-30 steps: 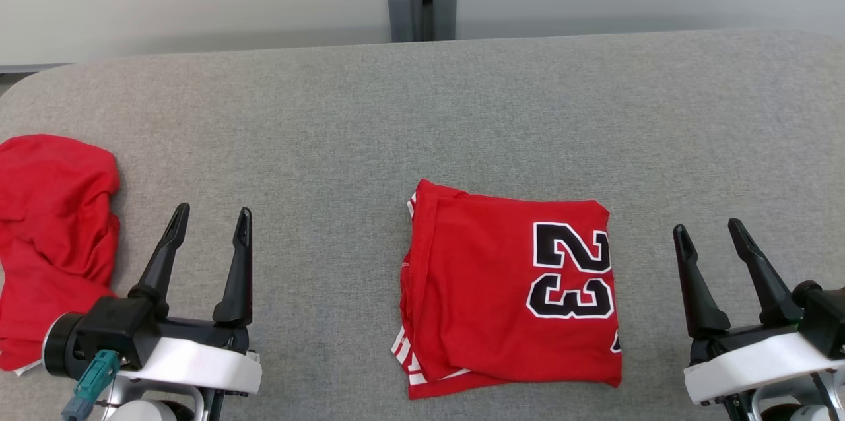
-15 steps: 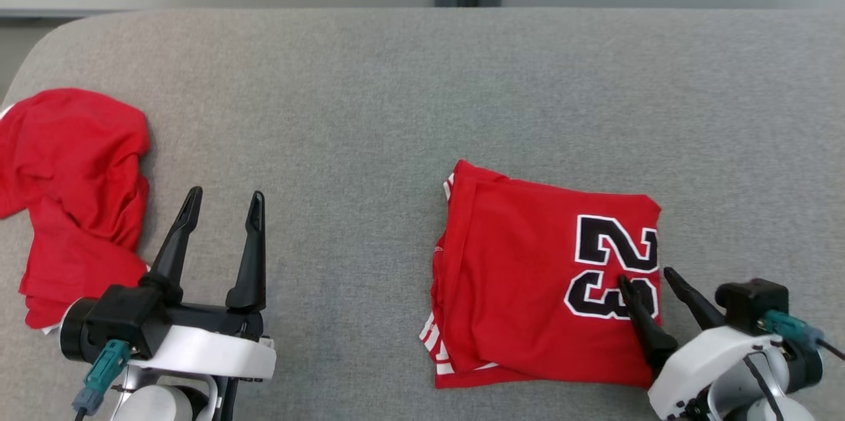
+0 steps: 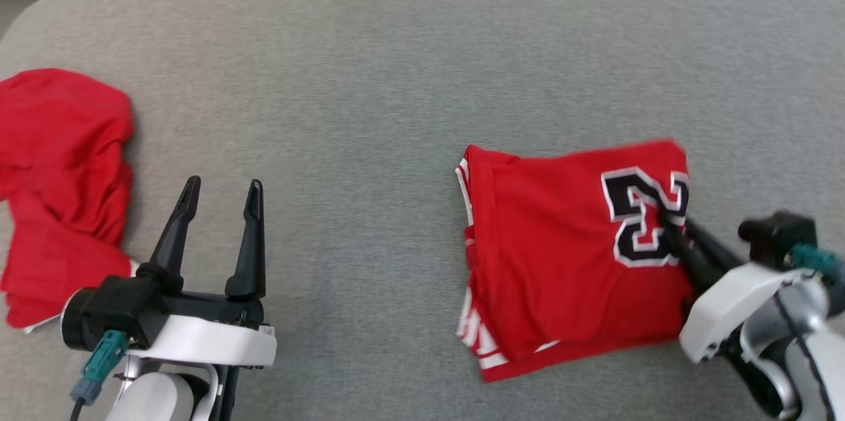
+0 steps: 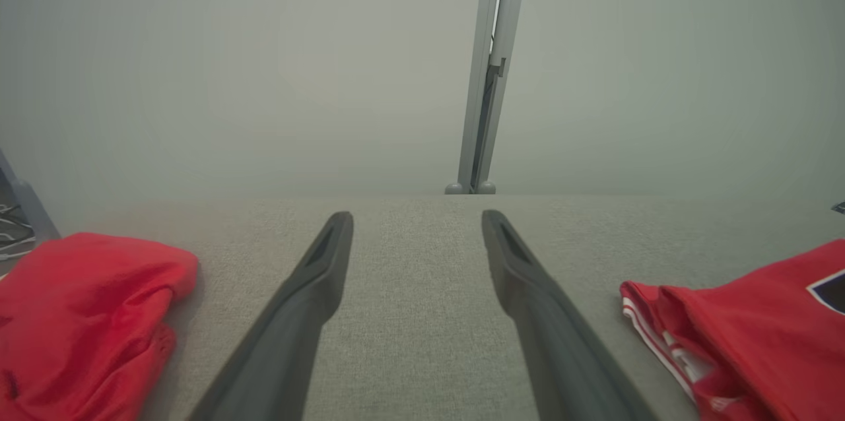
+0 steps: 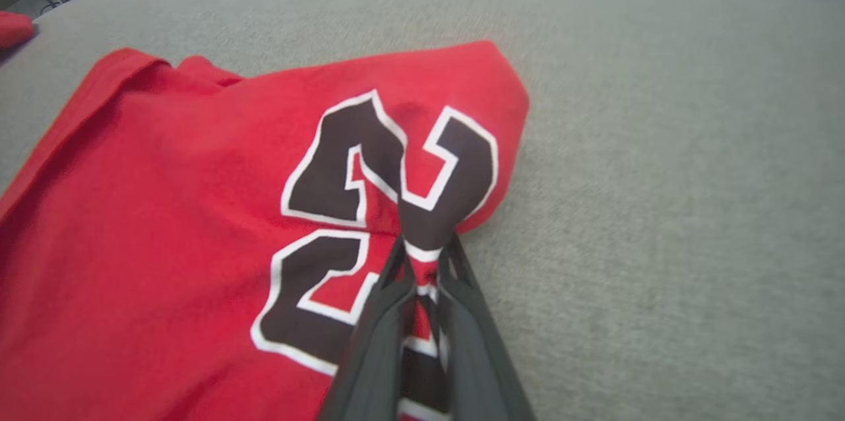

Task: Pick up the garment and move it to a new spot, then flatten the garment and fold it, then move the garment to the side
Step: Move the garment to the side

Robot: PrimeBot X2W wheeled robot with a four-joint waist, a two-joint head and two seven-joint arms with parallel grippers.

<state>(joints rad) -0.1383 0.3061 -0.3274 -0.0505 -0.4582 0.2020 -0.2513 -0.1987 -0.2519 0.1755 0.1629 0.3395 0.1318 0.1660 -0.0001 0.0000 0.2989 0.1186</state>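
Centre right of the head view: the folded red jersey (image 3: 561, 256) lies on the grey table (image 3: 370, 78), striped trim (image 3: 470, 335) toward frame left, number (image 3: 637, 246) toward frame right. Your right pincer (image 3: 665, 220) is clamped narrow on its right edge, right on the number. The right wrist view shows cloth puckered into a peak between the fingers (image 5: 373, 355). Your left pincer (image 3: 223, 182), lower left, is spread wide, holding nothing, over bare table, well apart from the jersey. A second red garment (image 3: 59, 177) sits crumpled at the left edge of frame, untouched.

Handling, my read: light, thin, limp cloth, probably a bit slick. Zero stiffness, so it'll sag from any single pinch point. It's a stack of layers; can't tell how many the pinch has caught. If only the top one or two, you'll peel the fold open on the drag. Better hold: bite the full stack at the edge, low to the table, and slide rather than lift. Want it square? Put the left pincer on the striped edge for a two-point carry. Not fragile; worst case is a messed-up fold.

Writing: "23" in black block digits, white outline, lying sideways in the head view. No brand or tag you can read.
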